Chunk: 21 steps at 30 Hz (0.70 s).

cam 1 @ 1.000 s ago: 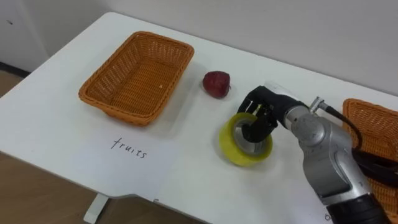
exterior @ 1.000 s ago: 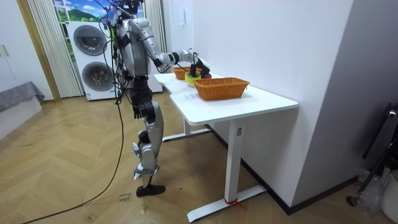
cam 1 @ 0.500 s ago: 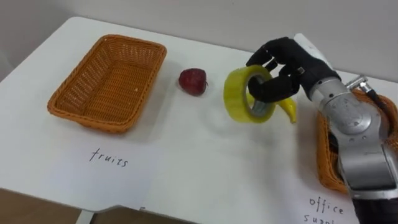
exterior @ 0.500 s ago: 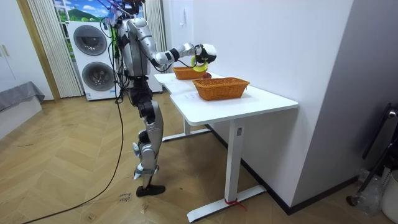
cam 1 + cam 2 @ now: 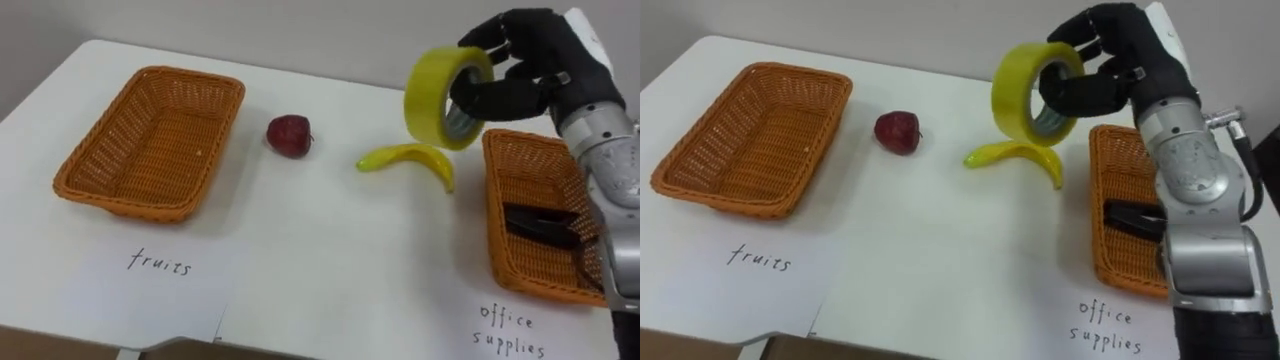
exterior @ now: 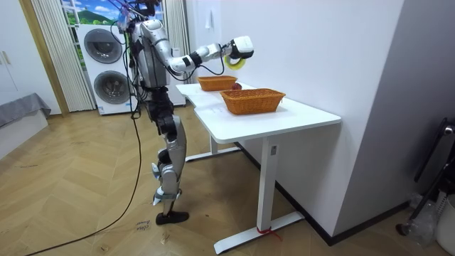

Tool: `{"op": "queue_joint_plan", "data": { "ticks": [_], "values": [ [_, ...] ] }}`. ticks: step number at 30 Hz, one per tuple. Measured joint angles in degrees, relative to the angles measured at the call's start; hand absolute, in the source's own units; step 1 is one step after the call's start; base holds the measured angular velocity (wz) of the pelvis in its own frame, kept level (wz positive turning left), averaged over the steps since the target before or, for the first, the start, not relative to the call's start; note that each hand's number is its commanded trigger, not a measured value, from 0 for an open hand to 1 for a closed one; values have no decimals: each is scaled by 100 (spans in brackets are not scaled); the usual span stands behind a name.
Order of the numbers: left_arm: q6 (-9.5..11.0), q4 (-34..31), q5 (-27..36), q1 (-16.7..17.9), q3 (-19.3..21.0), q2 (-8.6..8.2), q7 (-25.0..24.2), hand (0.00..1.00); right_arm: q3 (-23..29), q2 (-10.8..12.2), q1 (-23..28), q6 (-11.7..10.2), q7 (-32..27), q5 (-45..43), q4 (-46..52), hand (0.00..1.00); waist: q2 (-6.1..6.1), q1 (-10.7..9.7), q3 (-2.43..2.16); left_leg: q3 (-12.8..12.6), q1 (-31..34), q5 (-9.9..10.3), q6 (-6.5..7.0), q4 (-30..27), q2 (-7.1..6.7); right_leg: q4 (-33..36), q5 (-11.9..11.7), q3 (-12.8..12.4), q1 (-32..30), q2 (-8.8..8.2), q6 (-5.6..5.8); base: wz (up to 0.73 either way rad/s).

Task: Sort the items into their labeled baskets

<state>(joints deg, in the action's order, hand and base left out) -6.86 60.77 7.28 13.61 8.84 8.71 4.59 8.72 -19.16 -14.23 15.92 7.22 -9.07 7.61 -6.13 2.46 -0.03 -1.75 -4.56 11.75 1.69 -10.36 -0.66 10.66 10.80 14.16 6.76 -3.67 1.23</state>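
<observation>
My right hand (image 5: 525, 62) (image 5: 1110, 60) is raised above the table, shut on a yellow tape roll (image 5: 446, 95) (image 5: 1028, 88) held upright. It hangs over the table's back, just left of the office supplies basket (image 5: 520, 248) (image 5: 1108, 255), which holds a dark object (image 5: 545, 224). A yellow banana (image 5: 410, 160) (image 5: 1015, 157) lies on the table below the roll. A red apple (image 5: 288, 135) (image 5: 897, 131) rests left of it, near the fruits basket (image 5: 145, 140) (image 5: 740, 135). In the room view the raised right hand (image 6: 240, 48) is above the baskets.
White table (image 5: 320, 250) carries two paper labels, one before each basket (image 5: 160, 265) (image 5: 515, 330). I stand at the table's long side in the room view, washing machines (image 6: 106, 67) behind me. A wall runs along the table's far edge.
My right hand has lifted the tape roll off the table and carried it up and to the right. The banana beneath it has come into sight. The camera has panned right.
</observation>
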Motion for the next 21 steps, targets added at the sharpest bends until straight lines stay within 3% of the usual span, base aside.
{"op": "queue_joint_plan", "data": {
  "ticks": [15, 21],
  "values": [
    [-11, -10, -20, 186, 20, -5, 19, 0, 230, -94, 394, -15, -753, 140, -205, 100, 29, -202, -12, -132, -5, 0, 0, -4, -3, 8, -2, -118, -39, 11, 2, -3],
    [-31, -23, -9, 180, 153, -5, 18, 0, 276, -101, 484, -19, -909, 158, -339, 100, 80, -286, -44, -139, -6, 0, -1, -2, -3, 10, -2, -142, -46, 18, 1, 0]
  ]
}}
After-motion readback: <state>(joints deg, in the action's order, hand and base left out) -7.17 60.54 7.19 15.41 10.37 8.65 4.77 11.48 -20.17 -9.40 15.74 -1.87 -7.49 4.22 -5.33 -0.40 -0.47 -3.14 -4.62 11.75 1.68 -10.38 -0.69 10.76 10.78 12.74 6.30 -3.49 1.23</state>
